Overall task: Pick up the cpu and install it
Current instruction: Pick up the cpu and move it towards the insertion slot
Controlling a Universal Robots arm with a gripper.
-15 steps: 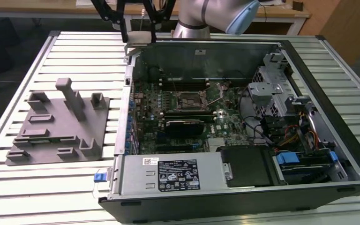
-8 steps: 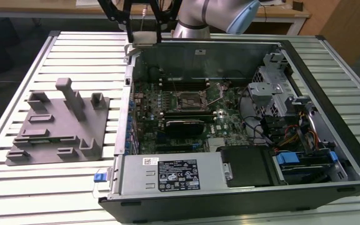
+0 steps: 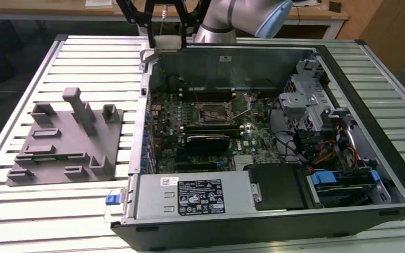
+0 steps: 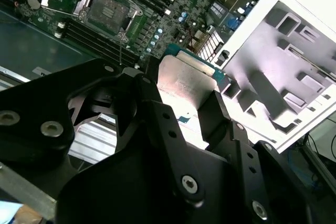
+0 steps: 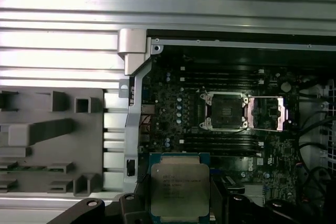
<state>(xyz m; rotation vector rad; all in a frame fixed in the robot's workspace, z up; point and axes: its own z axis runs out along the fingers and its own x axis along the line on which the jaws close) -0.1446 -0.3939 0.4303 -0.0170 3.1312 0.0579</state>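
A slatted metal table (image 3: 83, 58) is shown bearing an open computer case (image 3: 231, 66), laid on its side, with a grey plastic tray (image 3: 55, 158) set beside it on the exterior view's left. The black gripper (image 3: 166, 40) is clamped on the cpu (image 5: 179, 190), which is held by its edges over the case's far corner, well apart from the uncovered socket (image 3: 213, 112).

Exterior view: high, angled down on the computer case (image 3: 244, 66) from its power-supply end; whole case framed. First wrist view: straight down, well above the case. Second wrist view: close behind my gripper (image 4: 185, 95) and its cpu (image 4: 181, 74), oblique across the case. Shared by all: CPU socket (image 3: 214, 112), grey tray (image 3: 69, 142).
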